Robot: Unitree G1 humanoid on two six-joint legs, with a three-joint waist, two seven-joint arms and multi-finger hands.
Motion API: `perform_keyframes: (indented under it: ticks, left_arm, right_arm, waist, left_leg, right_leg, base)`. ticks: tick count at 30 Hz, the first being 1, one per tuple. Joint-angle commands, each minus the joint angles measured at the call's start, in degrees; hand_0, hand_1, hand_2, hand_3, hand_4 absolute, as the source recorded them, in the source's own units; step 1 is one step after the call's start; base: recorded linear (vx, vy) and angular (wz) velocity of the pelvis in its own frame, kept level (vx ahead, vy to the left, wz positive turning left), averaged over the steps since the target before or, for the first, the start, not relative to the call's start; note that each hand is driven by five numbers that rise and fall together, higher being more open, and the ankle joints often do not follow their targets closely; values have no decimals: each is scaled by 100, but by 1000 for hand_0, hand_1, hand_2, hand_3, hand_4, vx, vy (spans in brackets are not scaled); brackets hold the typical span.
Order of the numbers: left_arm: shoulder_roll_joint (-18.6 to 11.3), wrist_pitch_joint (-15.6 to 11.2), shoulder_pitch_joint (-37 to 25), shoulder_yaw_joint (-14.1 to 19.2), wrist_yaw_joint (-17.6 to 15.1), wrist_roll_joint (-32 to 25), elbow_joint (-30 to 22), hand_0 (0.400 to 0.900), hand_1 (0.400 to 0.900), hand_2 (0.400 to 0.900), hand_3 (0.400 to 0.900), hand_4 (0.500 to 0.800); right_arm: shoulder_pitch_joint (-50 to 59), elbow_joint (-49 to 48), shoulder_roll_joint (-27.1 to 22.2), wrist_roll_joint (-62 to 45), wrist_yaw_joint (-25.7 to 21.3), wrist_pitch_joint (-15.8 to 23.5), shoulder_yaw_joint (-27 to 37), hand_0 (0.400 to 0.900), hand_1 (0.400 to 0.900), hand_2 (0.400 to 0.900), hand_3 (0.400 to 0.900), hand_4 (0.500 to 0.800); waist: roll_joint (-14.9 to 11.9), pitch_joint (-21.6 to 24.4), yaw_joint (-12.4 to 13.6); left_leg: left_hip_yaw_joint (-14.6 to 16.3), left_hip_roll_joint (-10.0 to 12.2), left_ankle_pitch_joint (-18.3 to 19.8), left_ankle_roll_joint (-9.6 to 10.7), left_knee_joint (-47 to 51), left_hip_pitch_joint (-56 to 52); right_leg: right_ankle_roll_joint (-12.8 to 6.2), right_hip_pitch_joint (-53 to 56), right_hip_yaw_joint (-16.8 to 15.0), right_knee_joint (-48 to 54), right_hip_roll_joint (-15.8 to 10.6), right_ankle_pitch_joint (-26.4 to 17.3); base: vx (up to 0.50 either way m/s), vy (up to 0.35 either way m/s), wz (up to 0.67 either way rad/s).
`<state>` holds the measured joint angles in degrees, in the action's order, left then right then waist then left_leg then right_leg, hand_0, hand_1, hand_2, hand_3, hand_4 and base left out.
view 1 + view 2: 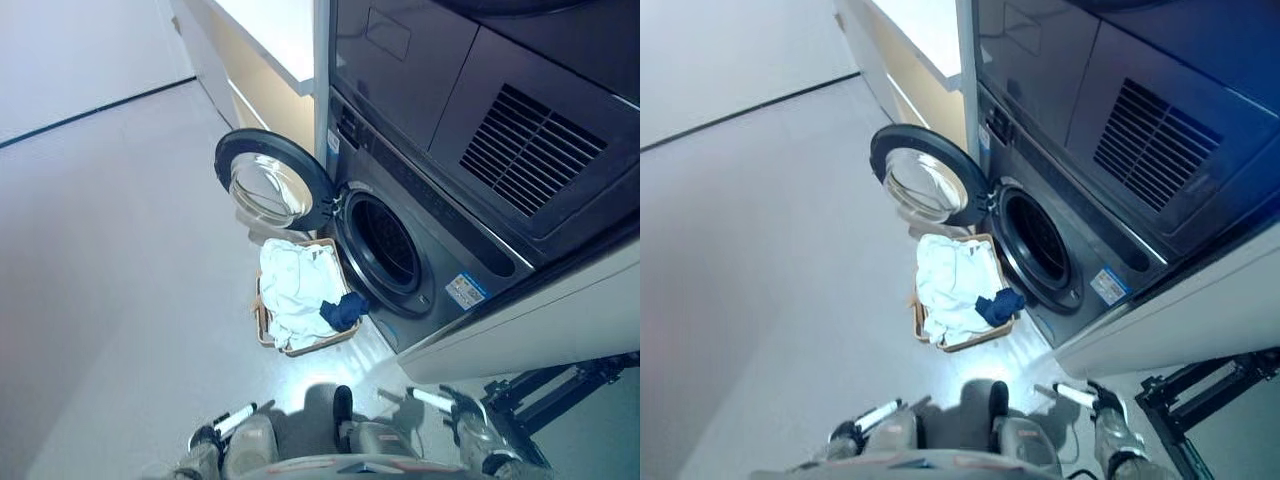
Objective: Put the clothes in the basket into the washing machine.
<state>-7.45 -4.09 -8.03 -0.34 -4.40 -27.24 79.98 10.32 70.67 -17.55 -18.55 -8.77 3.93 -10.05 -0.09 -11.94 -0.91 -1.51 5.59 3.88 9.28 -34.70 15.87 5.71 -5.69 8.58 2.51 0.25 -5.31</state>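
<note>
A wicker basket (pixel 268 330) stands on the floor in front of the washing machine (pixel 440 250). It holds white clothes (pixel 290 285) and a dark blue piece (pixel 343 311) at its right edge. The machine's round door (pixel 272 182) stands open to the left, and the dark drum opening (pixel 388 243) shows. My left hand (pixel 222 425) is low at the bottom left with straight fingers and holds nothing. My right hand (pixel 450 403) is low at the bottom right, fingers straight, also empty. Both hands are well short of the basket.
A second appliance with a vent grille (pixel 530 145) sits above the washer. A pale cabinet with a white top (pixel 262 50) stands behind the open door. A black frame (pixel 560 385) stands on the floor at the lower right. Grey floor (pixel 110 250) spreads to the left.
</note>
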Motion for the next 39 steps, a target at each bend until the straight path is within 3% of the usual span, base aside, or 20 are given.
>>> perform_keyframes:
  ticks: [1, 2, 4, 6, 17, 24, 27, 31, 39]
  left_arm:
    - [-179, -115, -44, -144, -174, -271, -163, 900, 900, 900, 900, 800]
    - [-170, -127, -32, -164, -192, -268, -193, 900, 900, 900, 900, 800]
    - [-188, -154, -22, -173, -216, -279, -213, 900, 900, 900, 900, 800]
    - [-226, -153, -48, -191, -221, -247, -212, 900, 900, 900, 900, 800]
    - [-469, -259, -656, -458, -380, -330, -494, 900, 900, 900, 900, 800]
    - [-614, -450, -1316, -728, -645, -569, -891, 900, 900, 900, 900, 800]
    - [-702, -660, -1647, -868, -893, -685, -1224, 900, 900, 900, 900, 800]
    - [-771, -865, -1858, -1005, -1064, -855, -1583, 900, 900, 900, 900, 800]
    - [-798, -1055, -2171, -1237, -1164, -1184, -2172, 900, 900, 900, 900, 800]
  right_arm:
    - [436, -316, -103, 324, -84, 166, -84, 900, 900, 900, 900, 800]
    - [484, -398, -116, 411, -72, 178, -189, 900, 900, 900, 900, 800]
    - [549, -546, -126, 580, -41, 220, -407, 900, 900, 900, 900, 800]
    - [647, -639, -147, 746, -40, 240, -569, 900, 900, 900, 900, 800]
    - [1879, -919, 44, 1562, -356, 197, -1377, 900, 900, 900, 900, 800]
    - [3010, -1049, -65, 2139, -946, 194, -1832, 900, 900, 900, 900, 800]
    - [3739, -966, -446, 2783, -1645, 120, -1989, 900, 900, 900, 900, 800]
    - [4405, -782, -746, 3106, -2158, 6, -2097, 900, 900, 900, 900, 800]
    - [4990, -137, -938, 3011, -2686, -30, -2117, 900, 900, 900, 900, 800]
  waist:
    - [57, -482, 41]
    - [60, -507, 61]
    - [91, -537, 90]
    - [87, -547, 119]
    - [-132, -816, 302]
    - [-98, -1205, 355]
    - [-22, -1420, 380]
    - [90, -1530, 437]
    - [342, -1606, 563]
  left_leg:
    - [350, -627, 68, -753, 1145, -330]
    - [312, -658, 15, -752, 1531, -357]
    - [128, -640, -437, -660, 2545, -445]
    - [10, -626, -638, -633, 2893, -443]
    - [303, -635, -469, -884, 3124, -165]
    - [257, -682, -422, -898, 2695, 691]
    - [203, -727, -344, -889, 2307, 1229]
    - [162, -769, -269, -893, 1923, 1782]
    - [53, -865, 108, -962, 634, 3159]
  right_leg:
    - [-800, -287, -349, -803, -252, 810]
    - [-811, -260, -365, -811, -225, 820]
    - [-834, -216, -320, -809, -150, 841]
    - [-851, -208, -317, -802, -122, 854]
    - [-1030, -786, -609, -763, -216, 632]
    - [-1028, -1623, -594, -1073, -235, 584]
    - [-1026, -2135, -533, -1386, -257, 617]
    - [-1021, -2692, -512, -1768, -282, 685]
    - [-936, -4062, -458, -3137, -406, 1122]
  base:
    - [169, -30, 0]
    - [179, -5, -4]
    - [177, 37, -6]
    - [166, 100, -13]
    - [93, 172, -15]
    - [-15, 54, 6]
    - [-59, 2, 10]
    - [-60, -8, 11]
    - [-36, -18, 11]
